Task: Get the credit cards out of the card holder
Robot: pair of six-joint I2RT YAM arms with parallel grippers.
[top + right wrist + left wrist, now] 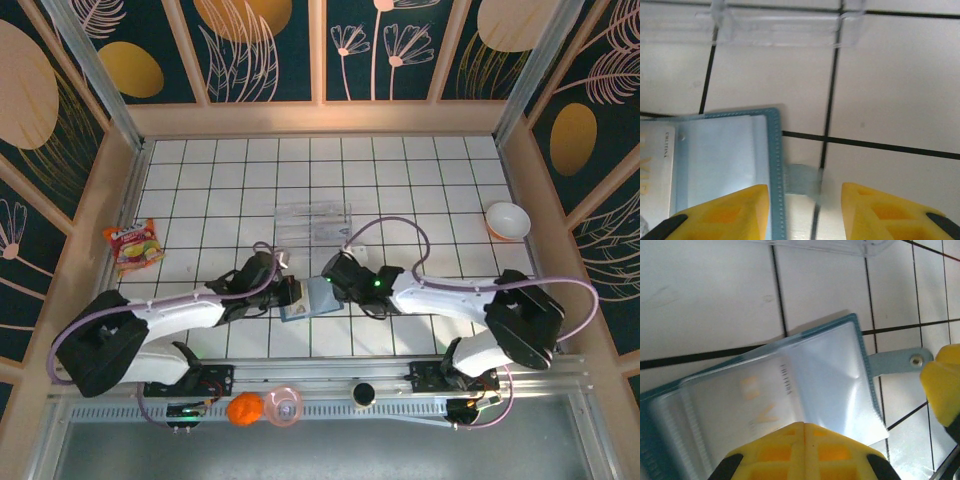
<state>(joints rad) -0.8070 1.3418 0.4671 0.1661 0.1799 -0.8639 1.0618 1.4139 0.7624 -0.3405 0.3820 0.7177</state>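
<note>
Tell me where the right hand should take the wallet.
Probably the clasp tab: it juts past the wallet's stitched edge, thin and flat on the table. Come from that side, low; the open right hand straddles it.

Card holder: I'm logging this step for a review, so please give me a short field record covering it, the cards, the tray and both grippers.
card holder: lying open on the tiled table, clasp tab sticking out to one side
credit cards: one shows through the holder's clear pocket, not yet out
left gripper: shut, over the holder's left part
right gripper: open, fingers either side of the clasp tab
clear tray: beyond the holder, apart from it
</note>
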